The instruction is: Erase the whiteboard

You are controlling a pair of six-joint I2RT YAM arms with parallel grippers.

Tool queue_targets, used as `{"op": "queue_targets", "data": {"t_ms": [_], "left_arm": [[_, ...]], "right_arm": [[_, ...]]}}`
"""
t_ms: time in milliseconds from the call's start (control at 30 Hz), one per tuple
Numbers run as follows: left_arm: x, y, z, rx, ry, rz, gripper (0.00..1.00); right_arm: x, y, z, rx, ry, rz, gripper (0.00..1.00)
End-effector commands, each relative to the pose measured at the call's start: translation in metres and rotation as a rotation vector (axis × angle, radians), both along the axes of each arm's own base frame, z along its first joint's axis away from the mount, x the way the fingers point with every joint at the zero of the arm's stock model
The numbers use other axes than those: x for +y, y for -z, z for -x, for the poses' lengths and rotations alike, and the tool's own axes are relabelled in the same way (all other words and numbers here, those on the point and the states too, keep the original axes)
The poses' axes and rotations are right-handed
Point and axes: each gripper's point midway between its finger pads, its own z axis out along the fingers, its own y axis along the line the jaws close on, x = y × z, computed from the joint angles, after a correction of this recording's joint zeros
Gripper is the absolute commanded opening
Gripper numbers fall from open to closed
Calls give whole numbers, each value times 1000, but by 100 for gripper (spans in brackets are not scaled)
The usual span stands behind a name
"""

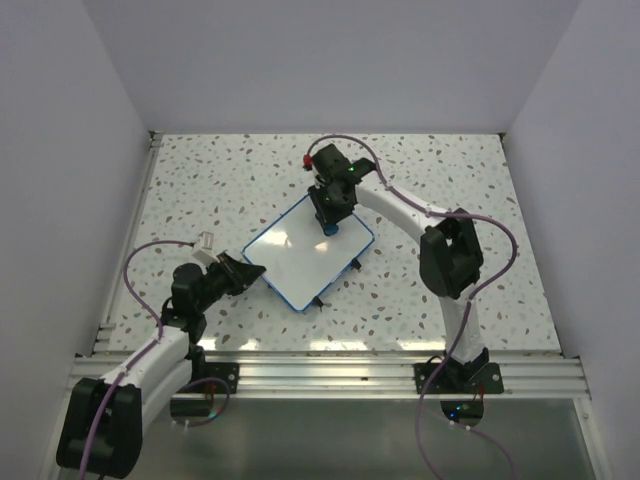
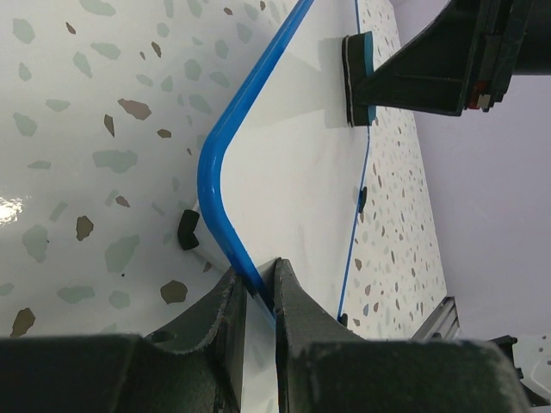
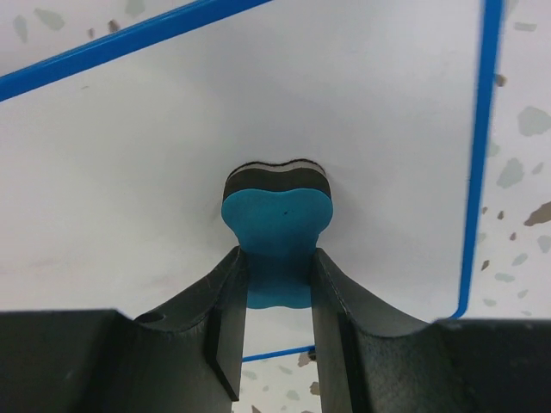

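Observation:
The whiteboard [image 1: 300, 255] is raised a little above the speckled table, white with a thin blue rim. My left gripper [image 1: 248, 272] is shut on its left blue edge [image 2: 222, 206], near a rounded corner. My right gripper [image 1: 330, 228] is shut on the small blue eraser [image 3: 277, 225] and presses its dark felt side against the board's far right part. The eraser also shows in the left wrist view [image 2: 358, 77]. The board [image 3: 258, 120] looks plain white around the eraser; I see no marks there.
A small black tab [image 2: 188, 230] sticks out under the board's left edge. A small red part sits on the right gripper. White walls close in the table on three sides; a metal rail [image 1: 330, 375] runs along the near edge.

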Motion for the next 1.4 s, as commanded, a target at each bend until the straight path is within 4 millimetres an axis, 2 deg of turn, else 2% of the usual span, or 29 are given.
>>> {"op": "queue_targets", "data": {"t_ms": [0,100,267,367,667,800,1100,1233,1333,1367], "left_arm": [[11,72,42,156,35,-119,0],[11,73,42,157,34,-120,0],[11,73,42,157,34,-121,0],[11,74,42,161,32,-120,0],[12,74,43,162,29,-122,0],[11,74,43,164,32,-121,0],[11,74,43,164,33,-120,0],[11,73,42,159,33,-119,0],[11,74,43,161,33,-120,0],[11,74,42,161,32,-120,0]], "right_arm": [[32,-6,33,44,-140,-7,0],[40,-5,51,59,-190,9,0],[38,-10,54,48,-192,23,0],[29,-9,46,44,-176,55,0],[-9,-1,-8,54,-50,47,0],[-16,-1,-20,43,-23,53,0],[-4,-19,-35,10,-15,19,0],[7,-19,-27,16,-35,2,0],[17,-15,-14,25,-65,6,0],[22,-10,-4,38,-87,14,0]]}}
